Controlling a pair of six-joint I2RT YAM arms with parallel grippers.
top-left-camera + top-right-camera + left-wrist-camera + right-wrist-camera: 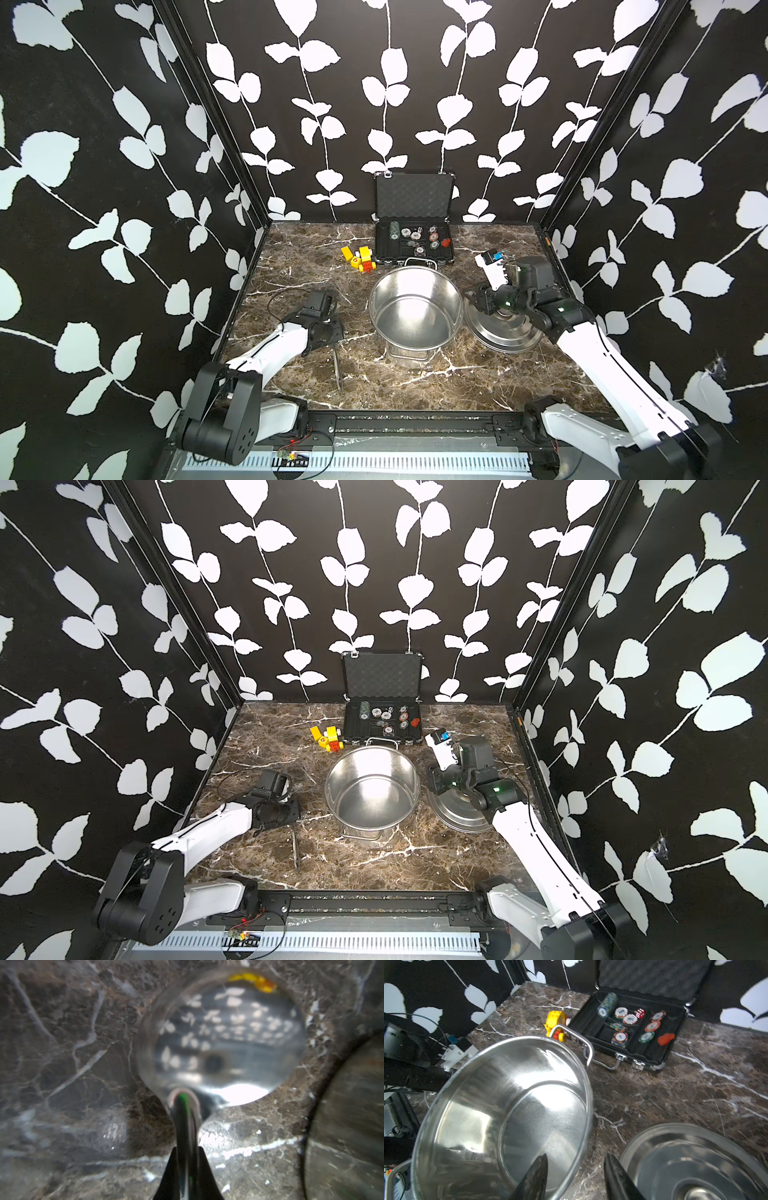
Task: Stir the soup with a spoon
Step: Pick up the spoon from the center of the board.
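We see the left gripper [186, 1152] clamped on the spoon [224, 1043] near its bowl; it may swivel when lifted; the right gripper [575, 1156], jaws apart astride the pot [483, 1105] rim, could nudge it.

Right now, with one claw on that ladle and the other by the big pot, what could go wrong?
1. The left gripper pinches the ladle right by its bowl, so the long slick handle may swing or twist loose when lifted.
2. The right gripper straddles the rim of the pot, jaws apart; a sideways nudge could shove the pot or clank the lid beside it.
3. The pot's far handle sits close to the poker chip case; a push could hit it.
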